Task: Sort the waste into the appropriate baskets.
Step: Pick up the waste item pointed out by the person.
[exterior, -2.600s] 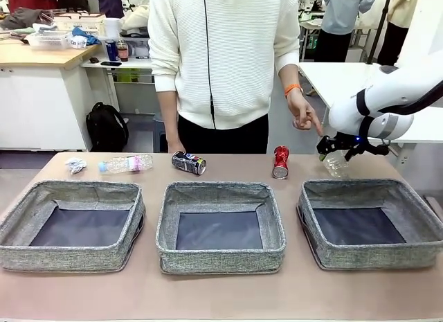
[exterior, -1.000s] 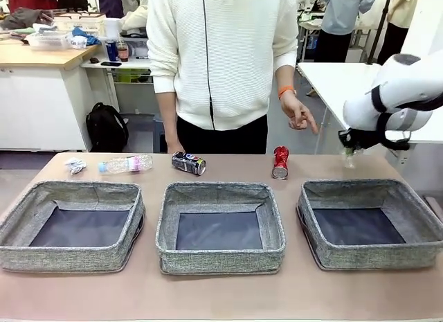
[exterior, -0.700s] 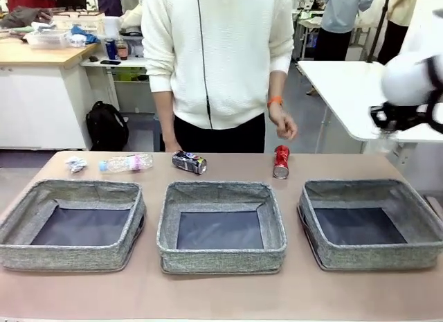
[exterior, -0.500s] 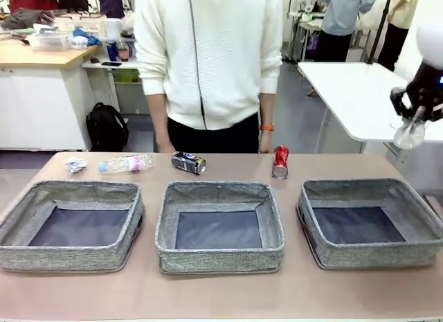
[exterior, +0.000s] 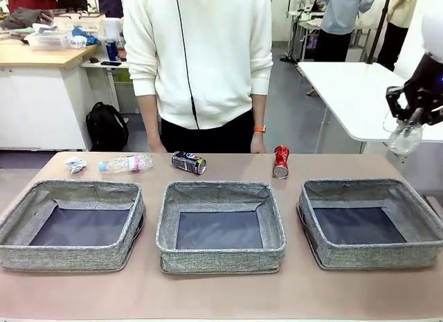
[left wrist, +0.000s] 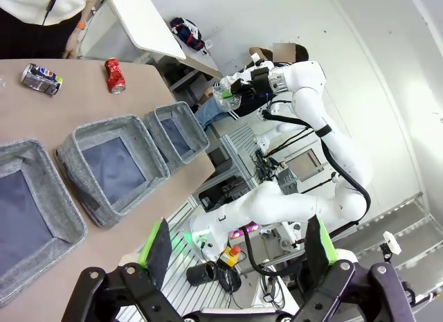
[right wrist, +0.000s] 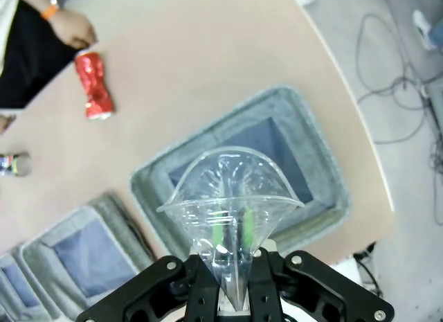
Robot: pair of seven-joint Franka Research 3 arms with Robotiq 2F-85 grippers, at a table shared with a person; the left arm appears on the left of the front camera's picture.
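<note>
We see a tan table (exterior: 221, 294) carrying three grey woven baskets in a row along its near side: the left basket (exterior: 69, 256), the middle basket (exterior: 221, 260) and the right basket (exterior: 377, 256). Strips of bare table show between them, and each has a dark flat bottom. Behind them, near the far edge, we find a small white paper wad (exterior: 75, 165). Just beside it a clear plastic bottle (exterior: 126, 163) lies on its side, blue cap toward the wad. A dark can (exterior: 189, 163) lies behind the middle basket, and a red can (exterior: 280, 162) lies well apart to its right.
</note>
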